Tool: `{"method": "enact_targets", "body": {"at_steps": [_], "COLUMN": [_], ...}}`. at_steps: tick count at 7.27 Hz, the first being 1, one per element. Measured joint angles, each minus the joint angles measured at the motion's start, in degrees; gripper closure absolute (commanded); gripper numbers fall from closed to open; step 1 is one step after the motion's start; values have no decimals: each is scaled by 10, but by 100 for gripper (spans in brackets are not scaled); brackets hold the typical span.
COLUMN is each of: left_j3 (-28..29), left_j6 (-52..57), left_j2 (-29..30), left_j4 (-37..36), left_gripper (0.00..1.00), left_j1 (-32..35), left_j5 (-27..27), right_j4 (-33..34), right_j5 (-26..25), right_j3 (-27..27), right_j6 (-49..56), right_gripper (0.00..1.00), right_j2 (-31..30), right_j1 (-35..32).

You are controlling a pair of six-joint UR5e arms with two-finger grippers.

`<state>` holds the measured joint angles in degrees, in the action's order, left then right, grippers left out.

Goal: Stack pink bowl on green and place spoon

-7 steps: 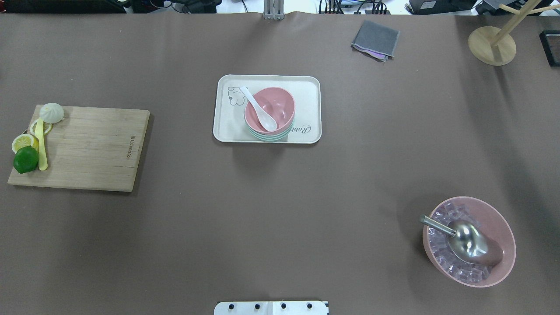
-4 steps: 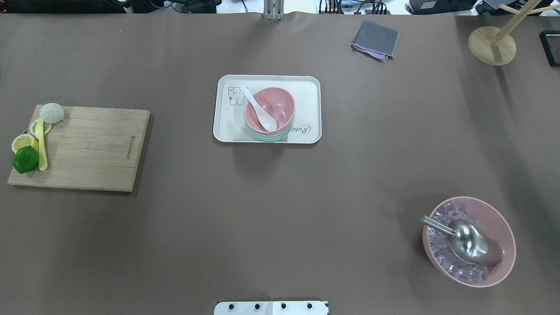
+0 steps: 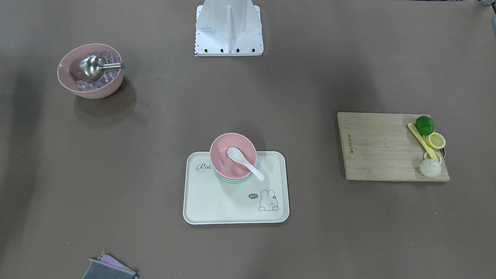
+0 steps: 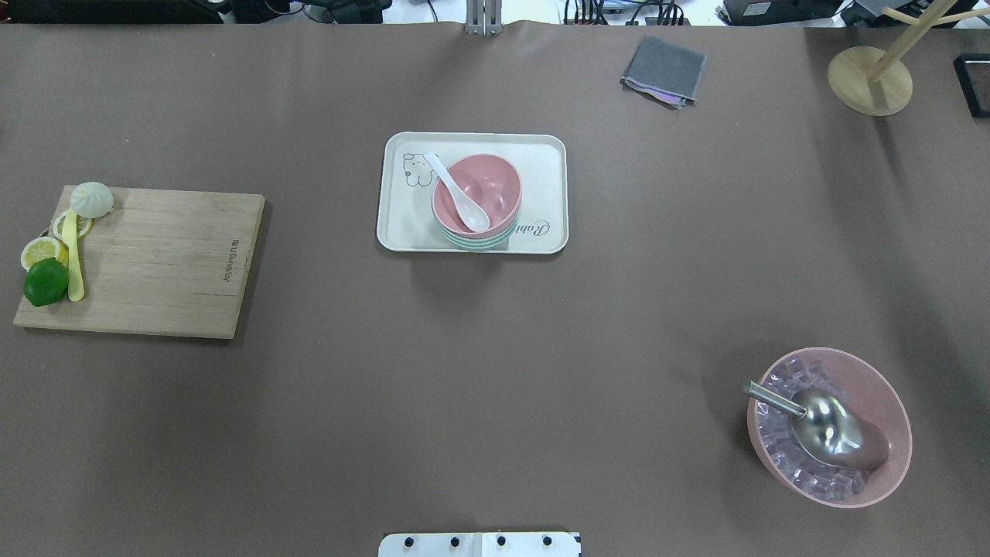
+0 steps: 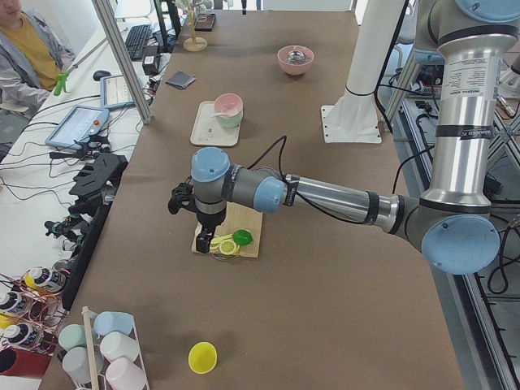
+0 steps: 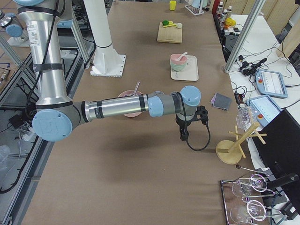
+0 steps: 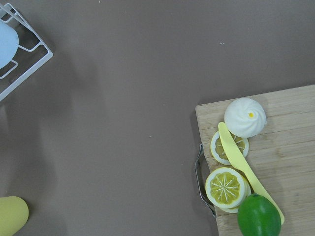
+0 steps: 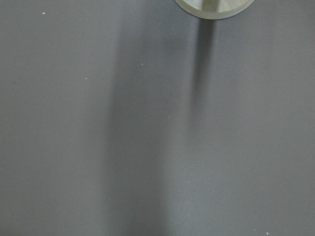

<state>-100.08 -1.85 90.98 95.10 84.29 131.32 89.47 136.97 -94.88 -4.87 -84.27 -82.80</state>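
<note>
The small pink plastic bowl [image 4: 483,186] sits nested on the green bowl [image 4: 473,242] on the cream rectangular tray [image 4: 545,166], white ceramic spoon [image 4: 458,195] inside, handle overhanging the rim; a jolt could tip it out. The left tool [image 5: 203,238] and right tool [image 6: 183,135] hang well away; open or closed, I cannot tell.

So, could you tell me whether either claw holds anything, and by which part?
Nothing seems held: the spoon lies in the pink bowl, far from the left claw and right claw.
</note>
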Motion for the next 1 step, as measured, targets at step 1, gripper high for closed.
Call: {"method": "enact_targets", "body": {"at_steps": [1], "left_j3": [-1], "left_j6": [0], "left_j2": [0], "left_j4": [0], "left_gripper": [2], "left_j1": [0], "left_j5": [0], "right_j4": [0], "right_j5": [1], "right_j3": [-1], "right_j6": [0], "right_gripper": [0], "right_j2": [-1], "right_j1": [0]}}
